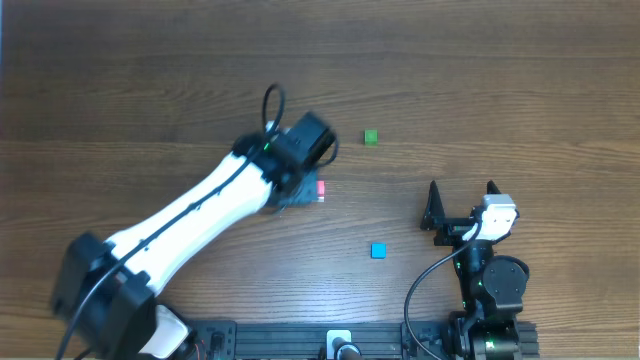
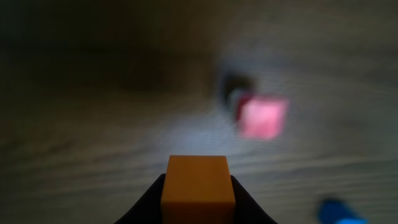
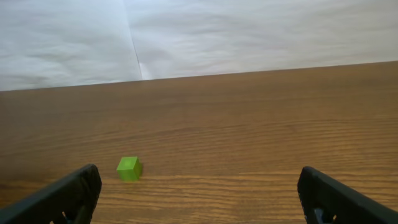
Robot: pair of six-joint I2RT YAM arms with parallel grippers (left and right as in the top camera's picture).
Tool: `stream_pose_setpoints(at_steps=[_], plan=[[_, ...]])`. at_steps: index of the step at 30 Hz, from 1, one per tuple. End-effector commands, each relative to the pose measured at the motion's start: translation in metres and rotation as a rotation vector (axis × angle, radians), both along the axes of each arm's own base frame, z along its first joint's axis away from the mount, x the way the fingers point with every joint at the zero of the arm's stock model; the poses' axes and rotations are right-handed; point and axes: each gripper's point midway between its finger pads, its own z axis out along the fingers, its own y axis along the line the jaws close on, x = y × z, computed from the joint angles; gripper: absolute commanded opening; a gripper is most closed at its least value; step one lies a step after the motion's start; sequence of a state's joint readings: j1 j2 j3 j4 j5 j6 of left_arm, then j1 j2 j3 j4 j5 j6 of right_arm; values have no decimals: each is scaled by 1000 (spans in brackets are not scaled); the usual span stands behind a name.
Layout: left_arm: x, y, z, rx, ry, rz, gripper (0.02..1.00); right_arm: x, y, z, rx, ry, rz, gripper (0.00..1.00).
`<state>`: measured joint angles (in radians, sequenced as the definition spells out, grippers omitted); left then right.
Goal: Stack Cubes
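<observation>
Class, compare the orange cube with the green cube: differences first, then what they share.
Colour: the orange cube is orange, the green cube green. State: the orange cube is held by the left gripper; the green cube lies free on the table. Both are plain cubes.

Left arm [image 1: 200, 215] lies diagonally across left half of table [image 1: 480, 70], barring passage there. Left gripper [image 2: 198, 202] clamps orange cube [image 2: 198, 183]. Pink cube [image 2: 264, 117] on pale cube just past it, room all round. Green cube [image 1: 371, 137] and blue cube [image 1: 378, 250] well apart, wide lane between. Right gripper [image 1: 462, 205] spread wide, open wood ahead apart from green cube.
</observation>
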<state>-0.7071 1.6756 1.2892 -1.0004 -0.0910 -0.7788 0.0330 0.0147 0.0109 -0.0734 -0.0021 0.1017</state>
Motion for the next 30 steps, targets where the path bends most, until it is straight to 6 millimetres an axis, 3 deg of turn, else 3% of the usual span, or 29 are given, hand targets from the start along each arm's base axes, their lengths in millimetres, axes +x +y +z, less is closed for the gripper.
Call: stream_pose_setpoints(at_steps=[1,7,13,30], plan=[[23,-20,1,7,1,-17,110,0,0,-2,-2,0,3,991],[19,-35,-20,19,35,-51,108,0,0,-2,-2,0,3,993],[14,-45,-29,25,47,-103,102,0,0,-2,-2,0,3,991],[12,-45,-32,45,51,-134,115,0,0,-2,-2,0,3,993]])
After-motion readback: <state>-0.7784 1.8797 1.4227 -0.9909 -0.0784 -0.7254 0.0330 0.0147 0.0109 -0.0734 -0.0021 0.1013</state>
